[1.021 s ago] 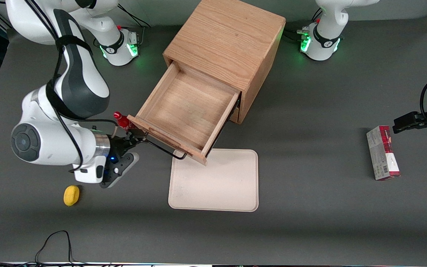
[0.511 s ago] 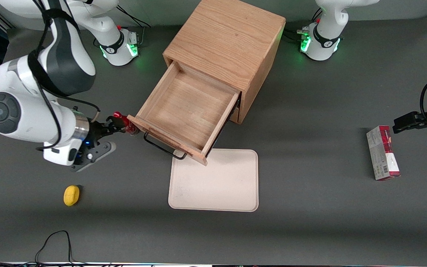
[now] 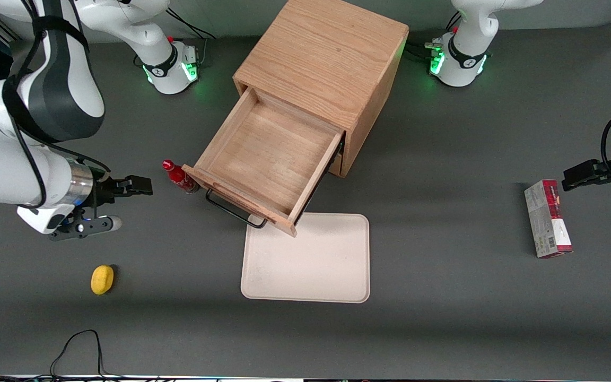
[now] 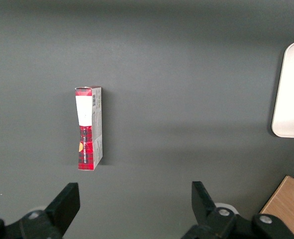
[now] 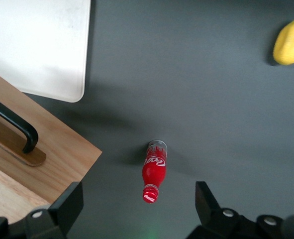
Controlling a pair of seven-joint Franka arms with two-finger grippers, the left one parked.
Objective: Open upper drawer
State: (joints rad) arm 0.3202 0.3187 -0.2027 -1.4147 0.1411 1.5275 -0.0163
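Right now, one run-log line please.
upper drawer: pulled open, nothing inside | gripper: open, off handle, beside red bottle | tray: bare

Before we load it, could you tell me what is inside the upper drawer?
The upper drawer is pulled out, showing only bare wood. Its rearmost part is covered by the cabinet top. The gripper hangs open, apart from it, beside the red bottle.

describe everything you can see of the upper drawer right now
The upper drawer is light oak with a plain wooden interior, holding nothing. It stands pulled well out of the cube-shaped cabinet, its front corner overhanging the beige tray. A thin black bar handle runs along its front. A small red bottle stands right beside its front corner; whether they touch is unclear. The gripper is open and apart from the handle, toward the working arm's end.
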